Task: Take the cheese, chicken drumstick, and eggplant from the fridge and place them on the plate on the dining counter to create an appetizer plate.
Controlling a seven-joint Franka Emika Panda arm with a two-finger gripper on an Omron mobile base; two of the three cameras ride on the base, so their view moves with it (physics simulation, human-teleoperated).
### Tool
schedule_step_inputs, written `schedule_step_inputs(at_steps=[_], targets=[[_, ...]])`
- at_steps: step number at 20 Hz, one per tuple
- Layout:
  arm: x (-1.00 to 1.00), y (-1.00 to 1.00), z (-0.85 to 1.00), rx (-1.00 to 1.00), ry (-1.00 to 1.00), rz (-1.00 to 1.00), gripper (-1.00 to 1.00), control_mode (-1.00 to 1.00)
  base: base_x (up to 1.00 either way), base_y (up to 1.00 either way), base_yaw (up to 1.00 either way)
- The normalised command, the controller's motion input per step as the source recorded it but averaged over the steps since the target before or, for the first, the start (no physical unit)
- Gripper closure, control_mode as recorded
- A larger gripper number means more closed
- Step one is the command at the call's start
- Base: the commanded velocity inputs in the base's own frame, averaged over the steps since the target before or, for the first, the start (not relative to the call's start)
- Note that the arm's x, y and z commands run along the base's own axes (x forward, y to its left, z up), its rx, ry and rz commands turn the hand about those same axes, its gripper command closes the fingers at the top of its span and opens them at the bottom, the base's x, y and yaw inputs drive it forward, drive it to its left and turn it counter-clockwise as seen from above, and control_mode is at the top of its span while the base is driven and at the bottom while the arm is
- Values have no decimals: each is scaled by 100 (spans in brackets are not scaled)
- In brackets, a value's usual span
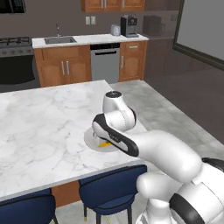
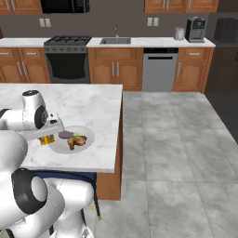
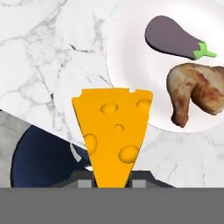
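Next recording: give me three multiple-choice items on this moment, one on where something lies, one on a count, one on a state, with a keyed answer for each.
1. Where does the eggplant lie?
A. on the plate
B. on the floor
C. in the sink

2. How many foods already rest on the plate?
A. none
B. two
C. three

3. What state is the gripper in?
A. open and empty
B. shut on the cheese
C. shut on the chicken drumstick

Answers: 1 A, the hand view shows the eggplant on the white dish. 2 B, eggplant and drumstick lie there while the cheese is in the gripper. 3 B, the wedge rises from between the finger tips.
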Motion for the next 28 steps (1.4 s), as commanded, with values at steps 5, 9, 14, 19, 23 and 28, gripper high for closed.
schedule_step_inputs(at_steps=[5, 9, 14, 19, 23, 28], targets=[[43, 0, -26, 0, 0, 0, 100, -100, 0, 0, 0], [39, 0, -22, 0, 0, 0, 100, -100, 0, 0, 0], [27, 0, -13, 0, 0, 0, 100, -100, 0, 0, 0], [7, 0, -7, 0, 0, 0, 100, -100, 0, 0, 0], [10, 0, -14, 0, 0, 0, 100, -100, 0, 0, 0], [20, 0, -26, 0, 0, 0, 100, -100, 0, 0, 0]])
